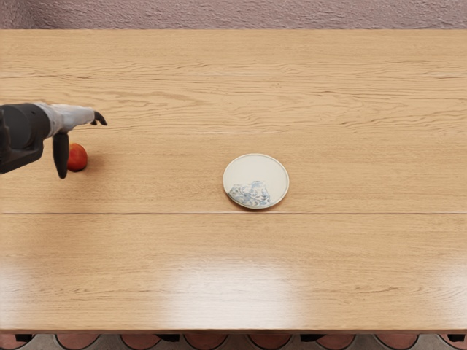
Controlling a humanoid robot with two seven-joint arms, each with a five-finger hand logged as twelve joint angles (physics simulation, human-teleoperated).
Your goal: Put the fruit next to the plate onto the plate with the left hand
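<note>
A small red fruit [78,157] lies on the wooden table at the far left. My left hand [73,138] comes in from the left edge and hovers over the fruit, its fingers spread; one dark finger [61,156] hangs down just left of the fruit and partly covers it, another points right above it. The hand holds nothing. A round cream plate [255,180] with a blue pattern at its near side sits at the middle of the table, well to the right of the fruit. The right arm is out of view.
The wooden table [233,262] spans the whole view, with a seam running across below the plate. A textured wall runs along the table's far edge at the top.
</note>
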